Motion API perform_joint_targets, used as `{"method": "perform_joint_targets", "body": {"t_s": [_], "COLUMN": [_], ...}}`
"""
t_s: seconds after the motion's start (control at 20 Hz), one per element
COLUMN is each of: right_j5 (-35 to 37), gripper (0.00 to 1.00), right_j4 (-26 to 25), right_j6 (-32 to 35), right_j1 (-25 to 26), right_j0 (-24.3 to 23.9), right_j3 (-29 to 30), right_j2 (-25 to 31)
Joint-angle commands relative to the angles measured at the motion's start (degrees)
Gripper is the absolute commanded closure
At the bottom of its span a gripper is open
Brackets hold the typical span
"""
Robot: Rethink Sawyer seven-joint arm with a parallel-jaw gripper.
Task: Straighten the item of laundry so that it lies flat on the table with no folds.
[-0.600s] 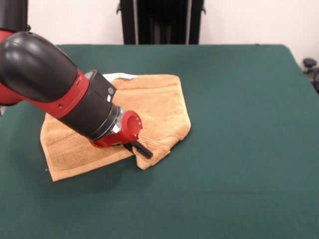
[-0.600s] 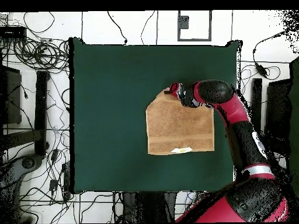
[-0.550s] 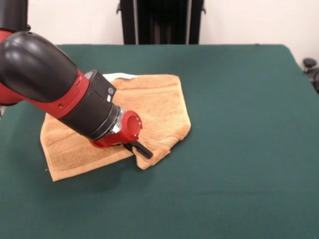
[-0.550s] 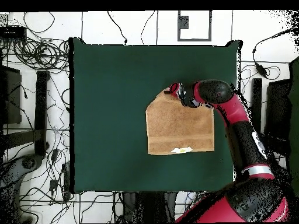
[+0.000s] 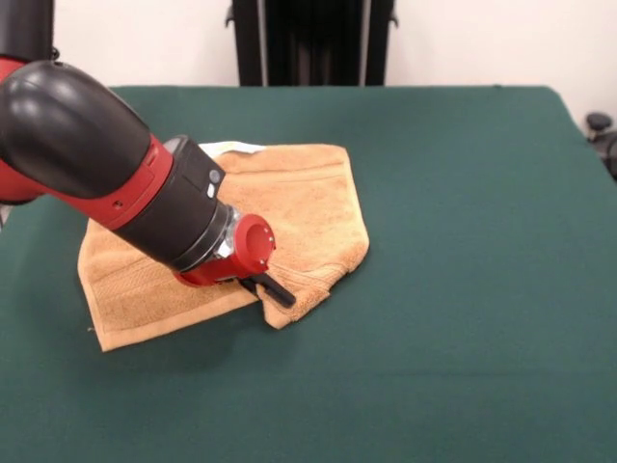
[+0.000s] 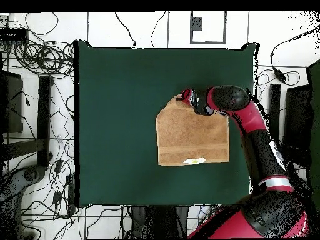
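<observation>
1. The tan-orange towel (image 5: 289, 212) lies on the green desk (image 5: 463, 289), left of the middle in the front view and nearer the far edge than the near one.
2. In the overhead view the towel (image 6: 187, 134) sits right of the desk's (image 6: 112, 125) centre, with its small white tag (image 6: 194, 161) at the edge towards the bottom of the picture.
3. The towel is not flat: one corner is turned in, so the outline has a slanted edge instead of a square corner, and the cloth is bunched into a rounded lump at its near right point.
4. A woven border band runs along the towel's near left edge in the front view.
5. The red and black arm (image 5: 106, 164) reaches in from the left and slopes down over the towel's left part, covering some of it.
6. The claw (image 5: 275, 289) presses on the bunched near corner of the towel; only a dark fingertip shows below the red wrist, and I cannot tell whether it is clenched or released.
7. Cables (image 6: 37, 56) lie on the floor around the desk in the overhead view.
</observation>
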Motion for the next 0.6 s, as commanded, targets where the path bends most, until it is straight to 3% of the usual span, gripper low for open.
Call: {"method": "perform_joint_targets", "body": {"t_s": [0.05, 0.5, 0.55, 0.6], "right_j5": [-0.21, 0.31, 0.38, 1.02], "gripper": [1.0, 1.0, 0.0, 0.0], "right_j4": [-4.28, -3.82, -3.71, -3.51], "right_j6": [-11.74, -10.63, -10.31, -10.18], "right_j1": [7.9, 7.63, 7.63, 7.69], "right_j0": [3.82, 3.98, 4.01, 4.16], "right_j3": [4.95, 5.15, 5.15, 4.92], "right_j2": [0.72, 0.5, 0.42, 0.25]}}
